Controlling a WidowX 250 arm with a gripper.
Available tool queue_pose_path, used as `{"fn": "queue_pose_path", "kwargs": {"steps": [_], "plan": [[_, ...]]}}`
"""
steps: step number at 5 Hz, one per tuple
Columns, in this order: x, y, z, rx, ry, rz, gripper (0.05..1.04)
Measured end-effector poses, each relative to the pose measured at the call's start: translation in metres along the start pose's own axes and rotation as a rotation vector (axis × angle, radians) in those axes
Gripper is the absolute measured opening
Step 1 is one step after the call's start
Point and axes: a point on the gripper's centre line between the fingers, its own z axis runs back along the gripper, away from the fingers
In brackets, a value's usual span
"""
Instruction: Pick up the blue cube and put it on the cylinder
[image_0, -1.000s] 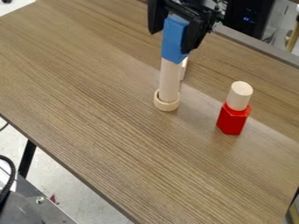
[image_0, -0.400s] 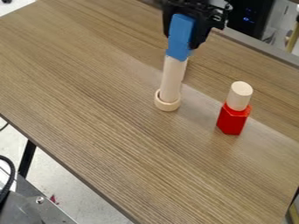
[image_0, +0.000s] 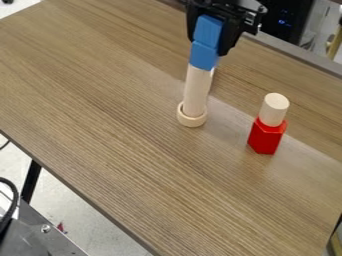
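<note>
The gripper (image_0: 208, 44) hangs at the top of the camera view, shut on the blue cube (image_0: 206, 33), one finger at its left and one at its right. Blue shows as an upper and a lower part with a slight offset; I cannot tell whether these are one piece or two. Directly under the blue stands a tall pale cylinder (image_0: 196, 90), its upper end against the blue's lower edge in this view. The cylinder's foot is in a pale ring (image_0: 192, 121) on the table.
Right of the cylinder stands a red block (image_0: 266, 137) with a short pale cylinder (image_0: 274, 109) on top. A pale piece (image_0: 212, 80) is partly hidden behind the tall cylinder. The wooden table (image_0: 120, 100) has its far edge behind the gripper.
The gripper and the upper blue part have shifted right and slightly up since the earliest frame. The tall cylinder's top has tilted slightly right. An offset between the blue parts now shows more clearly.
</note>
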Motion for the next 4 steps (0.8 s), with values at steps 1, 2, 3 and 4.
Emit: {"fn": "queue_pose_path", "kwargs": {"steps": [1,2,3,4], "plan": [[-0.006,-0.001,0.009,0.021,0.009,-0.014,0.604],[-0.012,-0.005,0.022,0.019,0.012,-0.022,0.604],[-0.005,-0.022,0.035,-0.017,-0.033,-0.072,0.604],[-0.004,-0.038,0.042,-0.044,-0.05,-0.133,0.604]]}}
